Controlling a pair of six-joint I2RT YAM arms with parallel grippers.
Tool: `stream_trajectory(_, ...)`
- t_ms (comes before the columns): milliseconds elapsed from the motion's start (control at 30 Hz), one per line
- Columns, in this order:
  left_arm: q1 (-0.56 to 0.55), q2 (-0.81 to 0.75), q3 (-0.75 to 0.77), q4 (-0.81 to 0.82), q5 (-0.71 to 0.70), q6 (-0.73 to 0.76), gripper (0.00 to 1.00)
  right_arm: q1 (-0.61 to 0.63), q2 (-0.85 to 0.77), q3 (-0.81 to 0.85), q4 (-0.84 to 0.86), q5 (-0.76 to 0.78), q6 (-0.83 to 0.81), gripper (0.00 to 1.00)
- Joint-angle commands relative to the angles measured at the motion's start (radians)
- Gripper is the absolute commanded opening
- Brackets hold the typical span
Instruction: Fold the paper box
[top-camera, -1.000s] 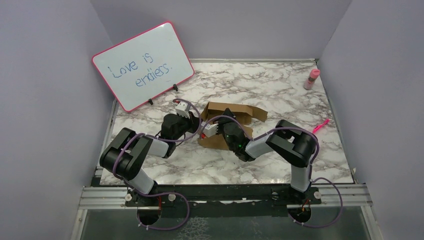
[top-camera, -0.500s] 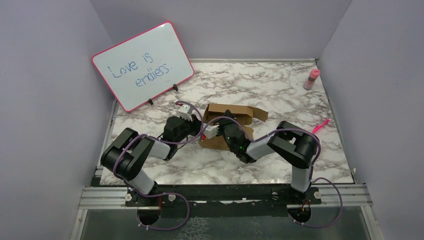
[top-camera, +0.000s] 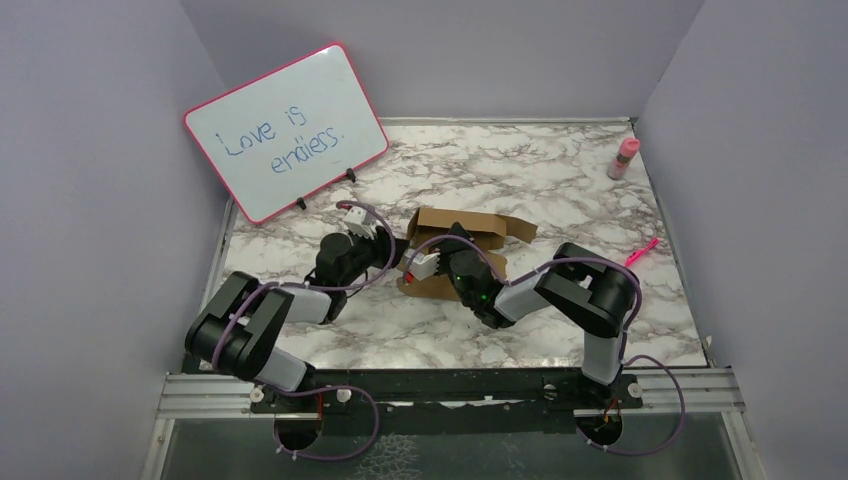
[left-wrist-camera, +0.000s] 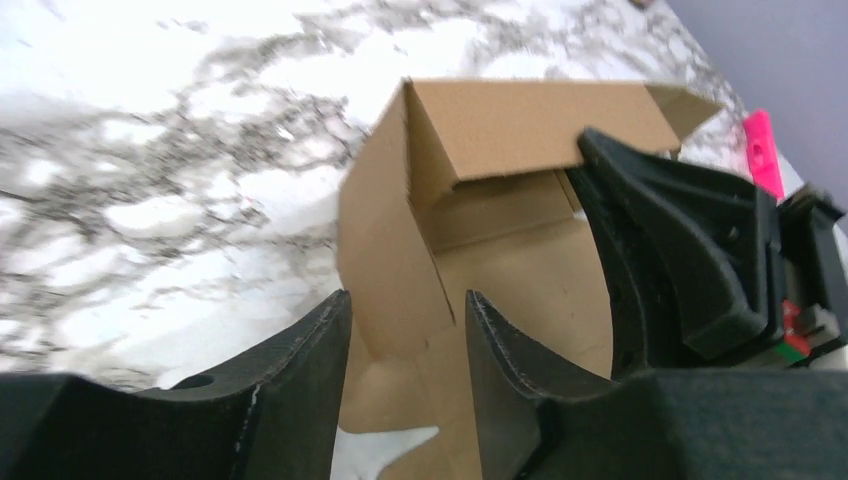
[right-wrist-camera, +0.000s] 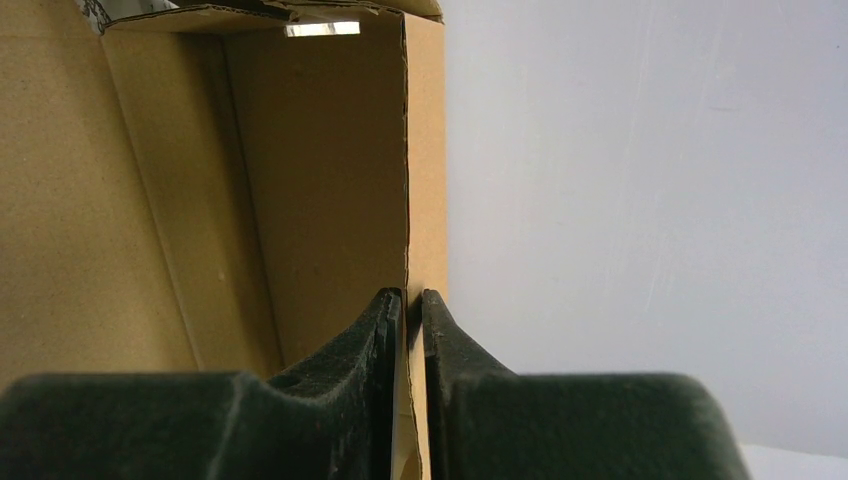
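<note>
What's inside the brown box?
Only bare cardboard shows inside the paper box, just its own plain walls. The right gripper pinches one wall edge, and its black body hides part of the inside, so that bit cannot be seen.

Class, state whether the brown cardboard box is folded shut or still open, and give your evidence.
Still open: the box has its walls raised, yet its inside shows from above and an end flap sticks out unfolded.

The left arm (top-camera: 262, 318) and right arm (top-camera: 590, 290) have 2 colours: glossy black joints and pale grey link shells. Purple cables (top-camera: 377, 418) trail along each. The left gripper (left-wrist-camera: 407, 300) has matte black, wedge-shaped fingers (left-wrist-camera: 300, 400) with rough faces.
</note>
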Motion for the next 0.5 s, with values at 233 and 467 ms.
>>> stream_trajectory(233, 0.152, -0.169, 0.013, -0.066, 0.023, 0.038, 0.53, 0.010, -0.017, -0.012, 0.002, 0.003, 0.024, 0.18)
stream_trajectory(467, 0.176, -0.035, 0.048, -0.074, 0.065, 0.036, 0.56, 0.010, -0.027, -0.004, -0.030, -0.004, 0.043, 0.18)
